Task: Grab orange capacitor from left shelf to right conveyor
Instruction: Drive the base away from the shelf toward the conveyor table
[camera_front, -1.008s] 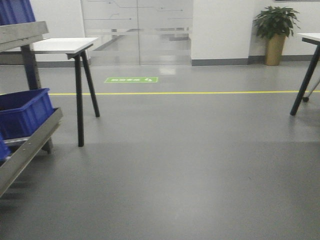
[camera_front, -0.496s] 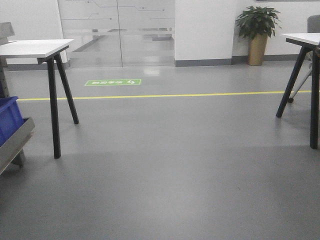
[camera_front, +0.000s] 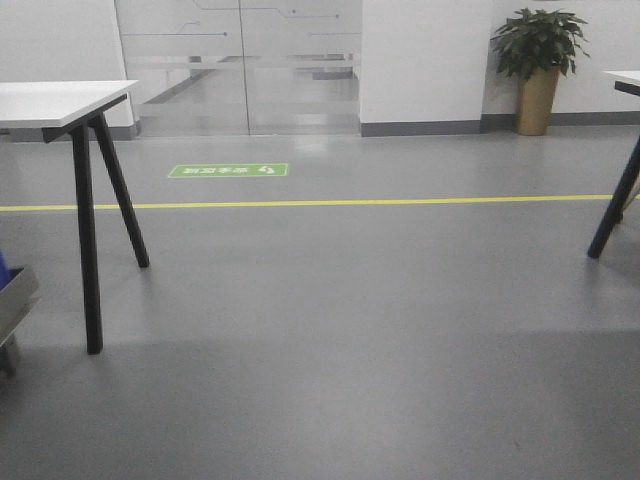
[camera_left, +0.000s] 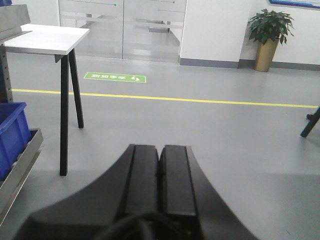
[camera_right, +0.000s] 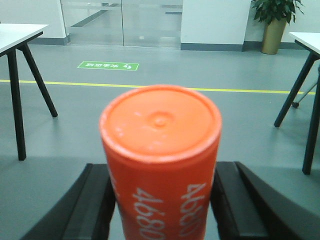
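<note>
The orange capacitor (camera_right: 160, 150), a can with white "4680" on its side, stands upright between the black fingers of my right gripper (camera_right: 162, 172), which is shut on it above the grey floor. My left gripper (camera_left: 159, 150) is shut and empty, its two pads pressed together. The left shelf's steel rail (camera_left: 20, 165) shows at the left edge of the left wrist view, and only a corner of the shelf (camera_front: 18, 290) shows in the front view. The right conveyor is out of view.
A blue bin (camera_left: 11, 132) sits on the shelf. A white table with black legs (camera_front: 50, 100) stands at left, another table's leg (camera_front: 615, 200) at right. A yellow floor line (camera_front: 320, 203), a green floor sign (camera_front: 228, 170) and a potted plant (camera_front: 538, 60) lie ahead.
The front view has swung right, away from the shelf. The shelf and its blue bins have slid almost out at the left edge, and the left table has shifted left.
</note>
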